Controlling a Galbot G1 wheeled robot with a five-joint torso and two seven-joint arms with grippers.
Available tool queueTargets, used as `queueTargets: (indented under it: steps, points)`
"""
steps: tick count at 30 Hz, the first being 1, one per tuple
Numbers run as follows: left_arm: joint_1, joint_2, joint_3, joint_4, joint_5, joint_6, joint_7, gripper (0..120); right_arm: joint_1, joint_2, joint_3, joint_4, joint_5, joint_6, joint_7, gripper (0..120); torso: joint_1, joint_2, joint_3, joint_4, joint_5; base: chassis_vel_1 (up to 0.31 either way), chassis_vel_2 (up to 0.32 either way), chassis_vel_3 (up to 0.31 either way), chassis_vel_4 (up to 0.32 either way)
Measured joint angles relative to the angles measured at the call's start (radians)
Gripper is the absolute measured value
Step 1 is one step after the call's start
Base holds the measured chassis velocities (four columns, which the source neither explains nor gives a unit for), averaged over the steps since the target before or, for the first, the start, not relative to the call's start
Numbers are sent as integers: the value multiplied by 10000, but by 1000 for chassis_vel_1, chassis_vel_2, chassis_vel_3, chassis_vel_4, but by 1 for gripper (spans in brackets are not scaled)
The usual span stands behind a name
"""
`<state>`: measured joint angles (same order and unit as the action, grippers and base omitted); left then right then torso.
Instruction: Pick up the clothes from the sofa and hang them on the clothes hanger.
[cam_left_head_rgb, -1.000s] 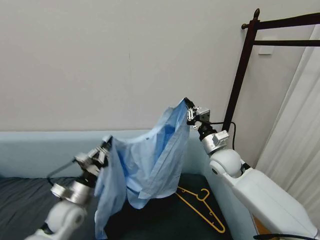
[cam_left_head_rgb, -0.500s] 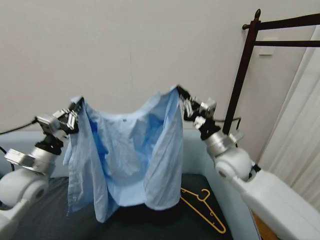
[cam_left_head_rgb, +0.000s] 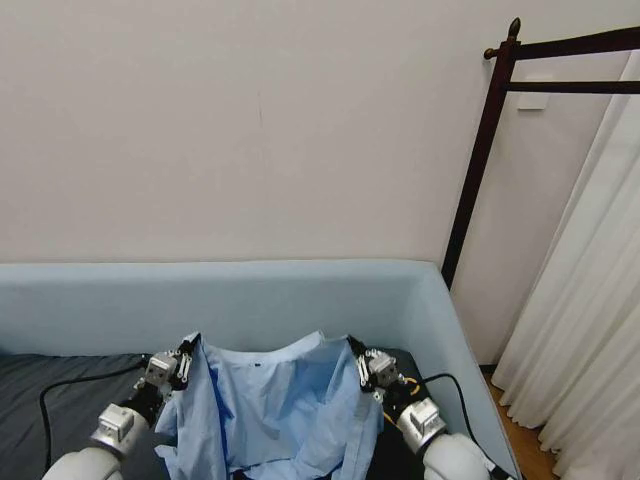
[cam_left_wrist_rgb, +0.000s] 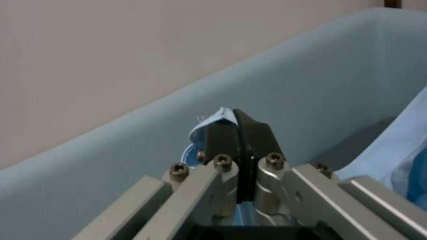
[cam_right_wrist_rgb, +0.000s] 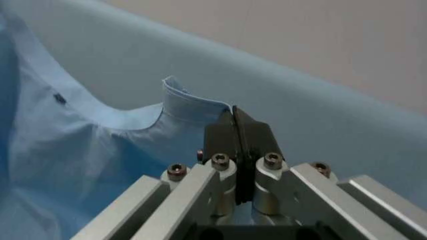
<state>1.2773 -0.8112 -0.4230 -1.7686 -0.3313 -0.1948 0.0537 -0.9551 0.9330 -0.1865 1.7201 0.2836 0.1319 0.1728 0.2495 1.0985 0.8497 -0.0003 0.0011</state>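
- The left pincer (cam_left_head_rgb: 184, 352) is pinching one shoulder of the blue shirt (cam_left_head_rgb: 285, 410).
- The right pincer (cam_left_head_rgb: 358, 355) is pinching the other shoulder.
- The shirt hangs spread between them, before the sofa (cam_left_head_rgb: 300, 295) back.

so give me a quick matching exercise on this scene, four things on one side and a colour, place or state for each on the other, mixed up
Things:
1 left gripper
2 clothes rack
3 curtain
4 shirt

Descriptions:
a dark wood, upright at the right end of the sofa
b white, hanging at the far right
c shut on the shirt's top corner on the robot's left
d light blue, held spread between the left gripper and the right gripper

Pairs: 1-c, 2-a, 3-b, 4-d
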Motion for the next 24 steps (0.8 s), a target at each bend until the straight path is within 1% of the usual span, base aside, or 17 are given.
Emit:
queueTargets:
  steps: [1,4,6,8,9,10,11,14,15,18,19,22,24]
  points:
    - [0,0,0,0,0,0,0,0,0,0,0,0,0,0,0,0,0,0,0,0,0,0,0,0,0]
    - [-44,-6,-162,170,239,-177,487,0,-252,156,-127,-597,149,4,4,0,0,-1,0,0,0,0,0,0,0]
    - [-87,-1,-209,211,295,-238,555,0,-284,163,-126,-646,273,1,-7,0,0,-1,0,0,0,0,0,0,0]
    - [-195,23,-319,307,407,-336,623,0,-356,154,-60,-764,905,-101,-64,8,0,-1,0,0,0,0,0,0,0]
    - [-226,27,-357,334,423,-352,624,0,-366,148,-27,-816,1117,-162,-66,10,1,-1,0,0,0,0,0,0,0]
    - [-282,26,-435,399,441,-365,611,0,-375,140,49,-949,1491,-302,-67,17,1,-1,0,0,0,0,0,0,0]
    - [-282,26,-435,399,441,-365,611,0,-375,140,49,-949,1491,-302,-67,17,1,-1,0,0,0,0,0,0,0]
    - [-431,12,-618,678,464,-388,533,0,-378,133,383,-1551,2452,-718,-82,30,2,-1,1,0,0,0,0,0,0]
    - [-431,12,-618,678,464,-388,533,0,-378,133,383,-1551,2452,-718,-82,30,2,-1,1,0,0,0,0,0,0]
    - [-550,3,-638,928,464,-450,475,0,-338,132,751,-2058,3216,-1338,-156,45,2,-1,2,-1,0,0,0,0,0]
    - [-550,3,-638,928,464,-450,475,0,-338,132,751,-2058,3216,-1338,-156,45,2,-1,2,-1,0,0,0,0,0]
    - [-673,-64,-523,1045,462,-505,436,0,-88,180,954,-2608,3258,-2563,54,58,2,-1,1,0,-1,0,0,0,0]
    - [-755,-128,-388,1082,466,-546,413,0,248,316,1012,-3299,3062,-3286,22,67,2,-1,2,-2,-1,0,0,0,0]
